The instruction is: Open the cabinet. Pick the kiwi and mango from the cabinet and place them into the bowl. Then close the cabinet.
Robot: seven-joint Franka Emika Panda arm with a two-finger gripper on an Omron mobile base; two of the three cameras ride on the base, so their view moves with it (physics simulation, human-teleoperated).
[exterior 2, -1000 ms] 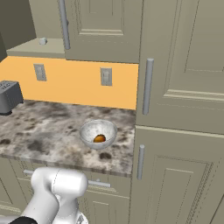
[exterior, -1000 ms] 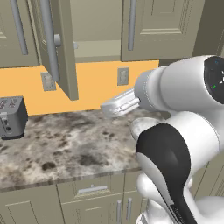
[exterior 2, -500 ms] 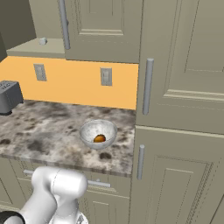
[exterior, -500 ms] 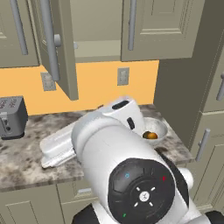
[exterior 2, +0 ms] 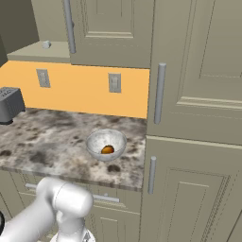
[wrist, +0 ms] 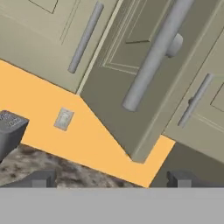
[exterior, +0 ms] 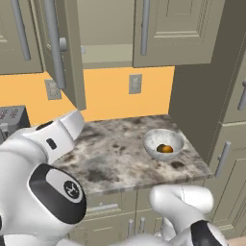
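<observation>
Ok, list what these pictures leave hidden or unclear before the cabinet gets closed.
- Bowl contents: the left base view shows an orange mango with a dark bit beside it; too small to confirm a kiwi.
- Cabinet interior: cut off by the top edge in the left base view, so only its lowest part shows.
- Open door: in the hand view its top runs off frame.
- Gripper: fingertips wide apart, nothing between.

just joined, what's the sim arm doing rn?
The fruit step looks done: the bowl on the counter holds an orange fruit, likely the mango, with something darker beside it. The cabinet's left door stands open. The gripper is open and empty, facing that door's handle, probably to close it.
</observation>
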